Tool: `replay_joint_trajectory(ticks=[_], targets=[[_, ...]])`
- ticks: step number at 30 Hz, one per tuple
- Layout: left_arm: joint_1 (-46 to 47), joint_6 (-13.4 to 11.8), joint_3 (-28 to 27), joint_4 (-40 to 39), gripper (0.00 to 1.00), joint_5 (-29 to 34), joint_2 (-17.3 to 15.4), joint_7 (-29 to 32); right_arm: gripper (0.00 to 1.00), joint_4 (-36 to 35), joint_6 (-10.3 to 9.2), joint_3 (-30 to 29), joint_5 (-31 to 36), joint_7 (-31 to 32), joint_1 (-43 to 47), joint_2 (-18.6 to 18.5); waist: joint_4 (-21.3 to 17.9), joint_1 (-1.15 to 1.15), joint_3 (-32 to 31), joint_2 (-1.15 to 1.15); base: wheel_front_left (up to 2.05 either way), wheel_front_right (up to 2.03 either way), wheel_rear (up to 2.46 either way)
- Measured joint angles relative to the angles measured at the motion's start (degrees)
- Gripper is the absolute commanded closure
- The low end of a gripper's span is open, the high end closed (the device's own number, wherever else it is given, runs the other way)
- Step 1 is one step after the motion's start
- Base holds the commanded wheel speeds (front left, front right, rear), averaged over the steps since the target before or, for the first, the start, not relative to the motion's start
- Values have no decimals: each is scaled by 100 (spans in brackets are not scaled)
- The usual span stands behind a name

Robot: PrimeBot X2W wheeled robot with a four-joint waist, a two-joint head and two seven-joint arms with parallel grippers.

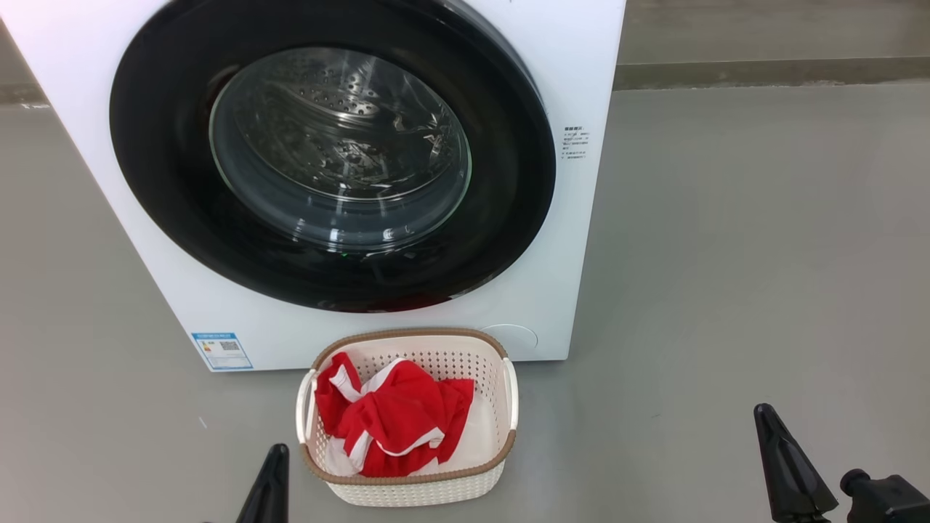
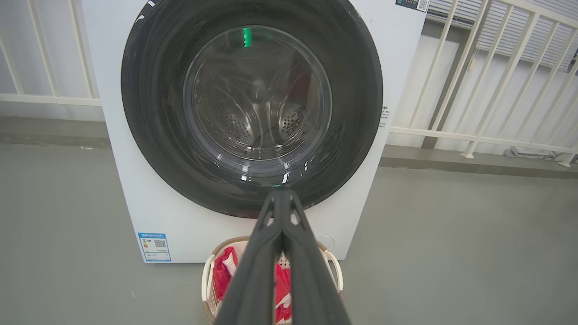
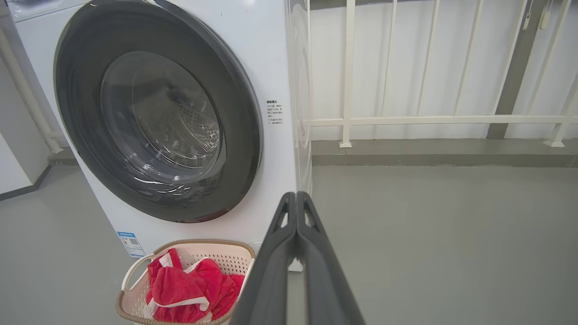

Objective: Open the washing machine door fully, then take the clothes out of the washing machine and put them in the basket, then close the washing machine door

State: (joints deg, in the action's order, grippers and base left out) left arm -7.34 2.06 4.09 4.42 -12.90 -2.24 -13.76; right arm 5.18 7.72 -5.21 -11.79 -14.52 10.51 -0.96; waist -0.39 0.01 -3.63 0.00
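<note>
Bright even light, soft shadows, glints on door (image 1: 334, 152)

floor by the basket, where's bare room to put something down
Bare grey floor runs wide to the right of the washing machine and the basket, up to the right tool. A narrower strip lies left of the basket. Crowded: the basket itself, holding the clothes, close before the machine front.

The left gripper (image 2: 281, 193) was closed, its two long dark fingers (image 2: 255, 271) lying against each other with the tips touching. The right gripper (image 3: 296, 195) was closed in the same way, well apart to the right of it.
</note>
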Motion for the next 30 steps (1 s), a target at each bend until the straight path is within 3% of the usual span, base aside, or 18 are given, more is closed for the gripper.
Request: replay_joint_trajectory(ticks=[30], targets=[[171, 109, -147, 276, 100, -2006, -5, 464, 100, 248, 0, 1, -2039, 503, -257, -30, 9, -1, 101, 0, 0, 0, 0]])
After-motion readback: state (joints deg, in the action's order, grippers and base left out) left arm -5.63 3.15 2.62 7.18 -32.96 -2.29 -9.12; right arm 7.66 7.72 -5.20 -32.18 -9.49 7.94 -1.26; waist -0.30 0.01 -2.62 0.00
